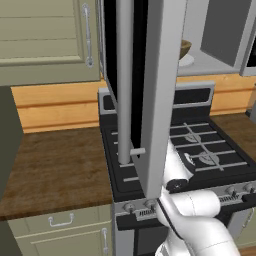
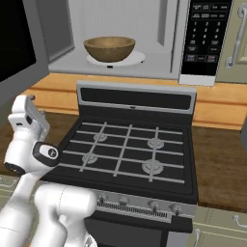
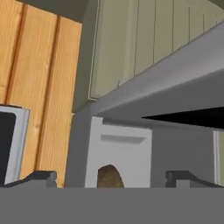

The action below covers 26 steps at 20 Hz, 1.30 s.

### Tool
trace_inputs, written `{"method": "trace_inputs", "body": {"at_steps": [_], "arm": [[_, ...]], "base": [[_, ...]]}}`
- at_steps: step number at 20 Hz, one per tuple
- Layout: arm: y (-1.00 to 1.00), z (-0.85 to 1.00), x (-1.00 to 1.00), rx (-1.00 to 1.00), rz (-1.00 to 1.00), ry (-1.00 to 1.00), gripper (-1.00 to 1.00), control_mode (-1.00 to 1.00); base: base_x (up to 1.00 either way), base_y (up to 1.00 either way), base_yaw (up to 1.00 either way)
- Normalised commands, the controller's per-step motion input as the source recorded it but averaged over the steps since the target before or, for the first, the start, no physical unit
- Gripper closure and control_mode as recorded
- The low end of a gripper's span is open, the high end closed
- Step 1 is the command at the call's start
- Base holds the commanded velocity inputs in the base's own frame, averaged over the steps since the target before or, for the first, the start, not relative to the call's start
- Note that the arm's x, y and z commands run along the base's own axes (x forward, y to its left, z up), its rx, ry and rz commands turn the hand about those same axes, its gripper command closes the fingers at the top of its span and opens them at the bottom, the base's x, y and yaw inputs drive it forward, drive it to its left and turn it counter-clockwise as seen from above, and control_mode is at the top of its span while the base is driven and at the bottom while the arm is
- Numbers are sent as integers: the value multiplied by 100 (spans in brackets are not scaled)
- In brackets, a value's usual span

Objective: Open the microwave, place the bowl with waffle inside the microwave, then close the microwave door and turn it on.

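The microwave [image 2: 120, 58] is seen open above the stove [image 2: 130, 149]. The bowl [image 2: 109, 48] is set on the white turntable [image 2: 137, 59] inside it, at 12 o'clock in the right base view. The door [image 1: 145, 90] is swung out wide, its bar handle [image 1: 124, 85] facing the left base camera. The gripper [image 3: 111, 178] is released, fingers [image 3: 41, 177] spread wide, nothing held, pointed toward the cavity.

black gas stove [image 2: 130, 149], wooden counter [image 1: 55, 165], beige cabinets [image 1: 45, 35]
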Motion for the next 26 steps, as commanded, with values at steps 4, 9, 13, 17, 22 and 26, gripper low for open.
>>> {"method": "trace_inputs", "body": {"at_steps": [4, 9, 13, 17, 22, 26], "arm": [[31, -21, 0, -4, 0, -14, -100, -100], [21, -15, 0, -1, 0, -10, -100, -100], [14, -16, 0, 0, 0, -9, -100, -100], [18, -5, -17, 0, -1, -25, -100, -100], [17, -23, -1, 0, 0, -18, -100, -100], [0, -32, 2, 0, -2, -11, -100, -100]], "base": [[0, 0, 0], [0, 0, 0], [0, 0, 0], [0, 0, 0], [0, 0, 0], [0, 0, 0]]}}
